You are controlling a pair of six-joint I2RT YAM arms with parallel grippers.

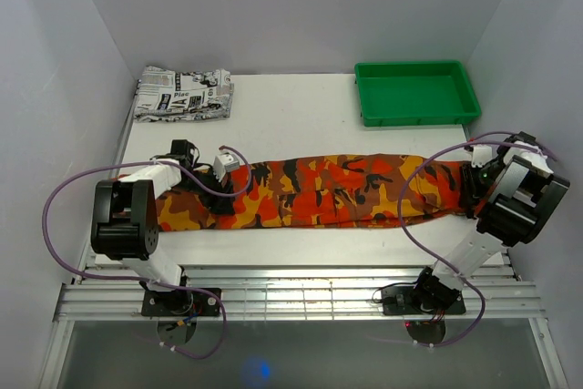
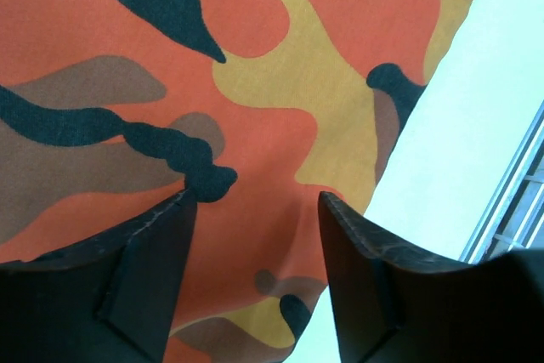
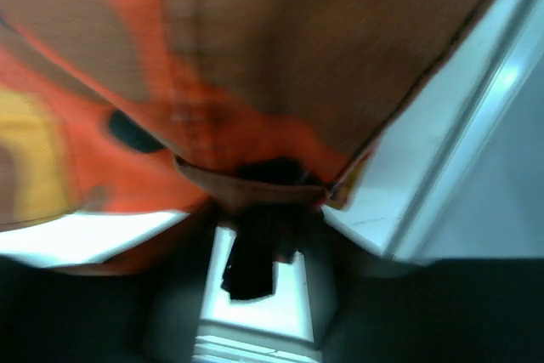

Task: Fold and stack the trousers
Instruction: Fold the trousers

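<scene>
The trousers (image 1: 328,190), in orange, red, yellow and black camouflage, lie stretched flat across the table from left to right. My left gripper (image 1: 222,199) hovers low over their left end, close to the near edge. In the left wrist view its fingers (image 2: 161,252) stand open over the flat cloth (image 2: 255,82), with nothing between them. My right gripper (image 1: 475,179) is at the trousers' right end. The right wrist view is blurred: a cloth hem (image 3: 255,180) with a black tag hanging from it sits right at the right gripper (image 3: 263,201). Whether the jaws pinch it does not show.
A green tray (image 1: 414,93) stands at the back right. A folded newspaper-print garment (image 1: 182,93) lies at the back left. White walls close in on the table's sides and back. The metal rail (image 2: 518,201) runs along the near edge.
</scene>
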